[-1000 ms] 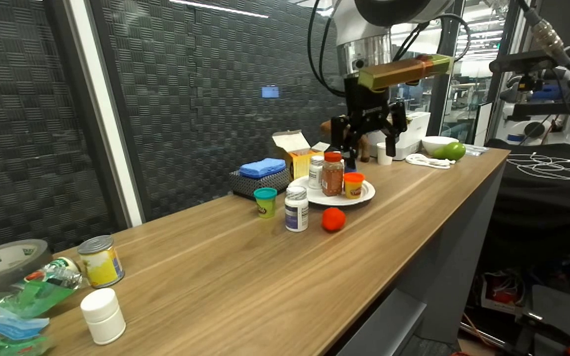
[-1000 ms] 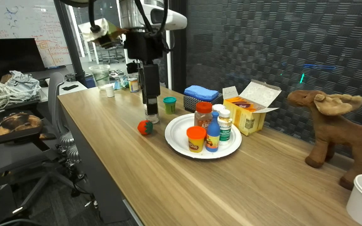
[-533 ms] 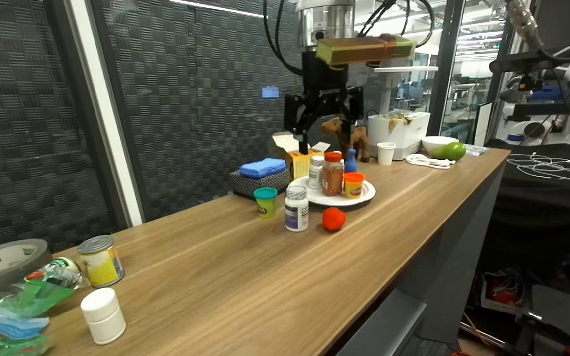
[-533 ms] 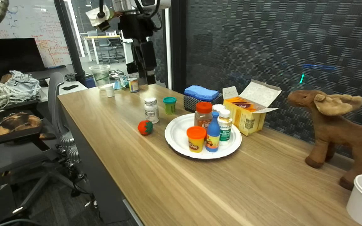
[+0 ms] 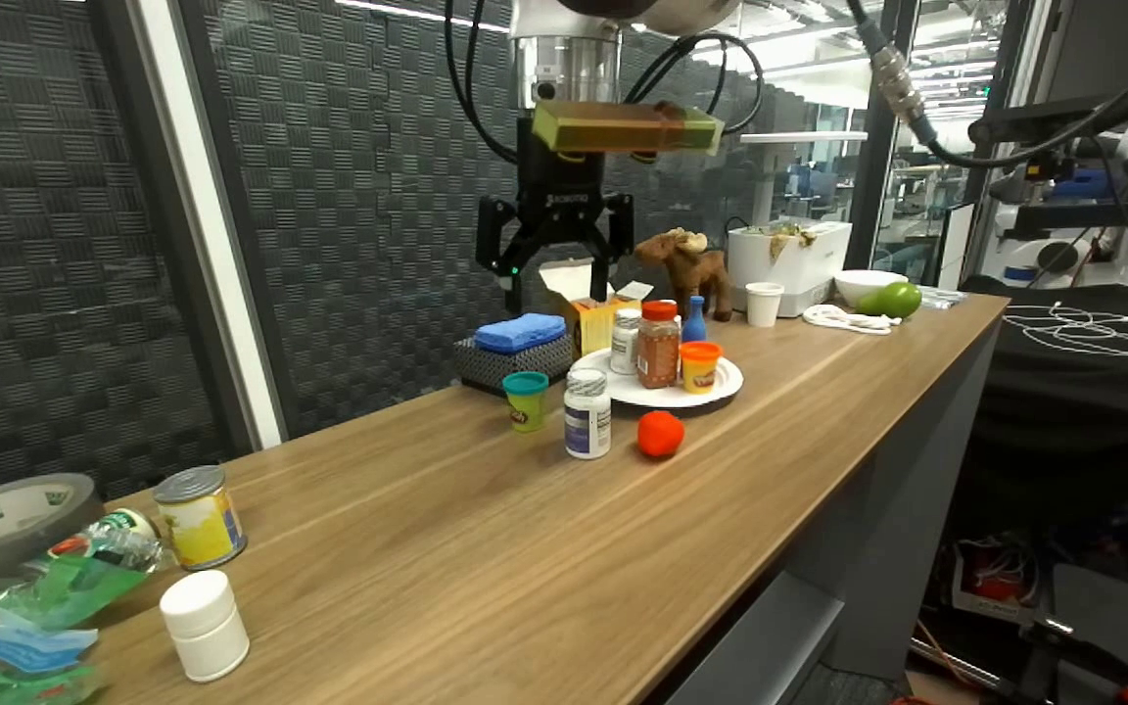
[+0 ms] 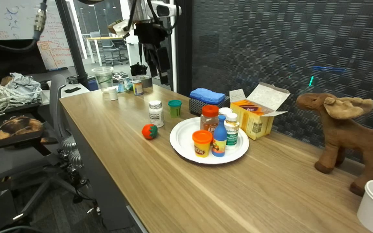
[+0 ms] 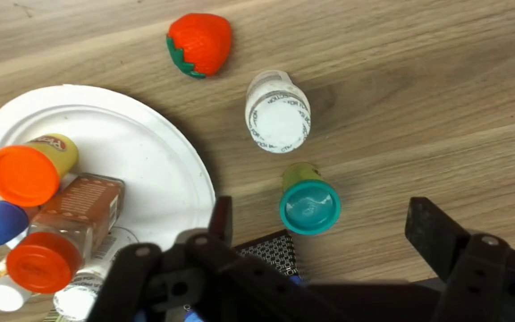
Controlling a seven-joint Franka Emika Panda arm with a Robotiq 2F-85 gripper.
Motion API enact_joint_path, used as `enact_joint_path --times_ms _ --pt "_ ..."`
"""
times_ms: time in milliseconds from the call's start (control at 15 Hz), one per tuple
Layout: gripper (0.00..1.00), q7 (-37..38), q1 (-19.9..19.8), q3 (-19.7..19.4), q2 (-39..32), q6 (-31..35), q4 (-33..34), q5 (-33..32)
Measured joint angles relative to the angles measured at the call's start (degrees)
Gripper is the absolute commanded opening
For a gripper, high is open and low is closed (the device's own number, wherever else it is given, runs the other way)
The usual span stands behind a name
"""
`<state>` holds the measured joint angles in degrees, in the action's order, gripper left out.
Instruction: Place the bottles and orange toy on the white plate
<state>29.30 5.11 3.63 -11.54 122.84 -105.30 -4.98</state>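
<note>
As the toy [image 7: 204, 42] lies sideways, its leaves [image 7: 178, 57] face the plate [image 7: 152, 163].

Suspends the white arm [image 5: 544, 18] over the tabletop [image 5: 486, 548], nearer the long edge along the dark wall than the one opposite. Holds the silver wrist [image 5: 566, 70] upright, well above that surface. Points the jaws downward, parted wide. Presents the black fingers [image 5: 513, 292] broadside in an exterior view; sets the dark fingertips [image 7: 436, 237] well apart in the wrist view.
</note>
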Motion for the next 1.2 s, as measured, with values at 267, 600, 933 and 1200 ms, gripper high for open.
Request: enact_joint_path --times_ms 267,600,933,1200 --pt "1.00 0.3 0.0 -0.4 -5.8 0.0 5.2 0.2" --pt "1.00 0.5 0.4 -1.5 -11.5 0.0 10.0 0.2" --pt "1.00 0.5 0.5 -1.8 -15.0 -0.1 11.9 0.9" --pt "1.00 0.4 0.6 -1.9 -17.2 -0.1 13.2 1.8"
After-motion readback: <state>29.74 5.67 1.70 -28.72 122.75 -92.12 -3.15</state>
